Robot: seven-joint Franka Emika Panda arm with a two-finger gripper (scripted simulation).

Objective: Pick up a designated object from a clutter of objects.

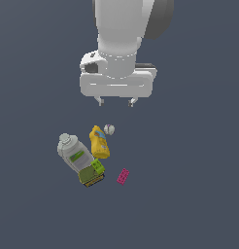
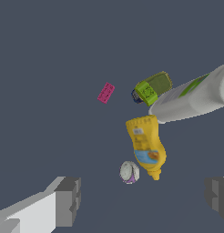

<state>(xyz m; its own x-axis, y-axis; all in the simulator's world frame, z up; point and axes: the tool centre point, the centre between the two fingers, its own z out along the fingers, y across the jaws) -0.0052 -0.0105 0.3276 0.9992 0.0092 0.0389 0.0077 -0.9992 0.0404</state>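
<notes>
I take the yellow plastic bottle with the blue-and-orange label [image 1: 99, 142] as my landmark; it lies on its side on the dark grey floor [image 1: 189, 194]. A small white ball with purple marks [image 1: 109, 129] sits just beside its cap end. Against its other flank lies the big white-grey jug with a green label [image 1: 73, 153]. Past the bottle's base I see the small bright lime-green studded toy brick [image 1: 97, 166], touching or resting on a darker olive-green tin [image 1: 89, 176], with the jug's base close against both. A small magenta studded brick [image 1: 123, 176] lies apart from the pile, on the brick's open side. My white two-fingered pincer [image 1: 115, 101] hangs spread wide and empty above the floor, on the ball's side of the bottle, so bottle and ball lie between it and the lime brick.
</notes>
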